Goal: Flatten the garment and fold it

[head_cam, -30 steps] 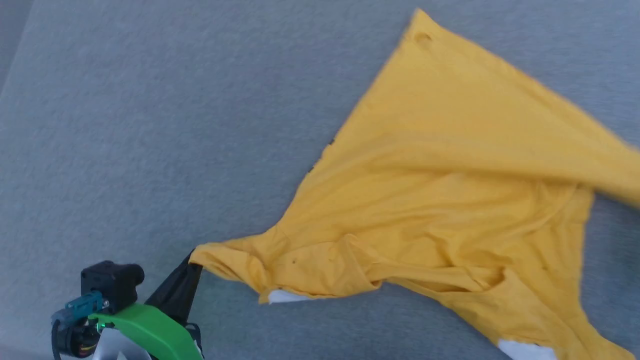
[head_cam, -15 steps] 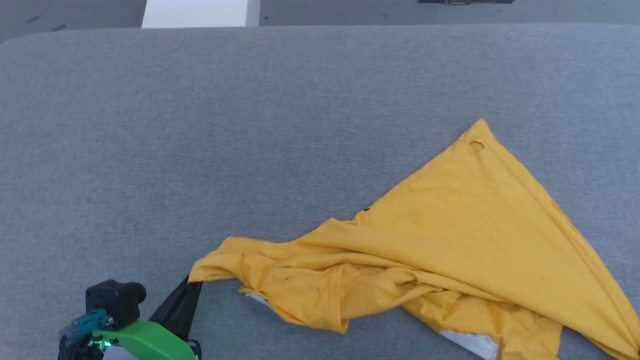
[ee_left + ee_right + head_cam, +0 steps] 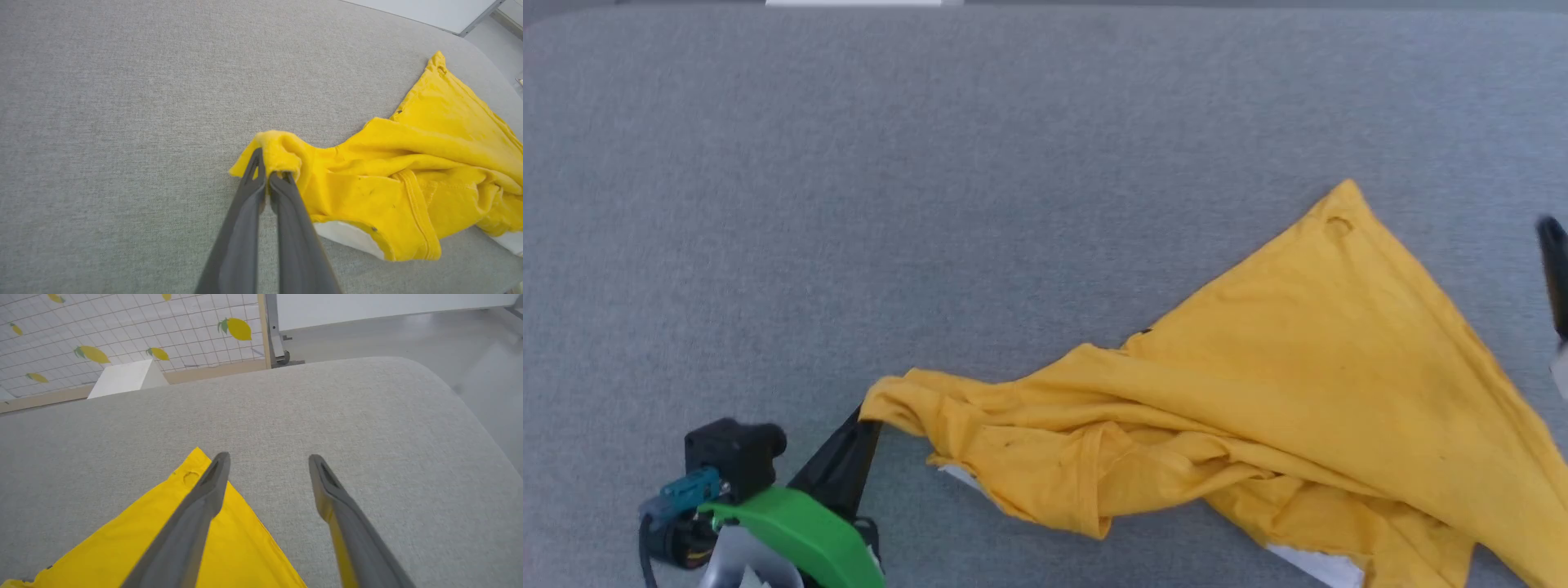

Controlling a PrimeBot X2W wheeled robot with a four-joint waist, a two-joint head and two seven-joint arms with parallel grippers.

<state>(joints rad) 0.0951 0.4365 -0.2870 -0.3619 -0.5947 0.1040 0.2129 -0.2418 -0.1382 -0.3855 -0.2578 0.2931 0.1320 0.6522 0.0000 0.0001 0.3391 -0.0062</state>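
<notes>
Left wrist view shows the left gripper (image 3: 267, 169) pinching a corner of the yellow T-shirt (image 3: 388, 188), bunched on the grey padded surface (image 3: 122, 122). The right gripper (image 3: 267, 463) hangs spread beside the far corner; I'd grab there and pull outward, keeping the cloth low and taut.

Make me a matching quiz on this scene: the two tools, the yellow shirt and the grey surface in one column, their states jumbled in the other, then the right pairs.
Column one:
1. left tool
2. right tool
3. garment
4. grey padded surface

Column two:
A. open, nothing between its fingers
B. crumpled, only partly spread
C. shut on a yellow corner
D. lies under the cloth

Pairs: 1-C, 2-A, 3-B, 4-D
</notes>
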